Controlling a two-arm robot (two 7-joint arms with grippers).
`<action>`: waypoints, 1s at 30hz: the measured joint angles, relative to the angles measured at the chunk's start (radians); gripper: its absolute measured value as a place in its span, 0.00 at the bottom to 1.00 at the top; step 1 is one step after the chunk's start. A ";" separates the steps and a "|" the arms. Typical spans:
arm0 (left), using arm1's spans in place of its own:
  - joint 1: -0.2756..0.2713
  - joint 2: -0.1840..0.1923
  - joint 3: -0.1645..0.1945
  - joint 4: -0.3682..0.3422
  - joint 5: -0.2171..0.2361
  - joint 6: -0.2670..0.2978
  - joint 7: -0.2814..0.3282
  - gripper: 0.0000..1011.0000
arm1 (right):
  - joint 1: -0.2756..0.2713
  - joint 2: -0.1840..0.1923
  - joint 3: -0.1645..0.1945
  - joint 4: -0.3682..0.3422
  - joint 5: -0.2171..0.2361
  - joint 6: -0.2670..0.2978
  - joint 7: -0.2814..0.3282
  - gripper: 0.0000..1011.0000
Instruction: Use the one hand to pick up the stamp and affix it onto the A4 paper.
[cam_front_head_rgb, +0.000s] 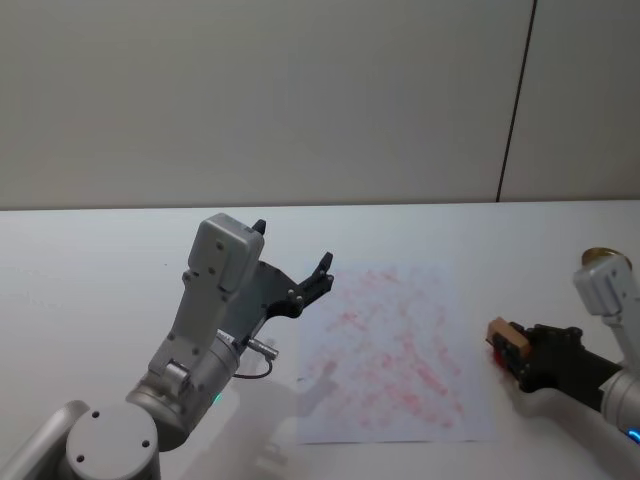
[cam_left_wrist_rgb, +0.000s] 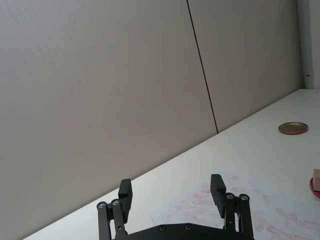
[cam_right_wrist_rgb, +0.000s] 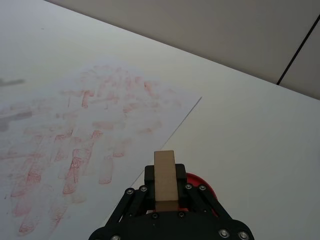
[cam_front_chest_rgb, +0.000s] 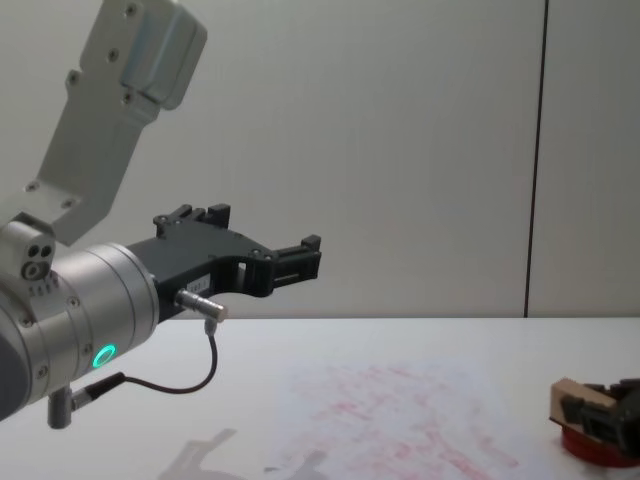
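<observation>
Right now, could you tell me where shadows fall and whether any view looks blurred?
Head view: the left gripper casts a soft grey shadow onto the A4 paper. Chest view: faint shadows lie on the table below that arm. Right wrist view: the stamp looks sharp, lighting even, no glare.

My left arm is raised off the desk, elbow bent, its grey wrist angled up and forward; the left claw (cam_front_head_rgb: 292, 268) hangs in the air with its two black fingers (cam_left_wrist_rgb: 125, 192) spread wide apart and nothing between them. My right arm reaches in low from the right side, forearm near the desk surface, and the right claw (cam_right_wrist_rgb: 165, 187) sits down low with its black fingers pressed against both sides of the stamp (cam_right_wrist_rgb: 165, 179).
</observation>
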 joint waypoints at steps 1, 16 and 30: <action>0.000 0.000 0.000 0.000 0.000 0.000 0.000 0.98 | 0.000 0.001 0.001 0.002 0.001 0.000 -0.001 0.22; 0.000 0.000 0.000 0.000 0.000 0.000 0.000 0.98 | -0.001 0.002 0.004 0.035 0.018 -0.007 -0.017 0.22; 0.000 0.000 0.000 0.000 0.000 0.000 0.000 0.98 | -0.010 -0.004 -0.005 0.046 0.018 -0.014 -0.041 0.45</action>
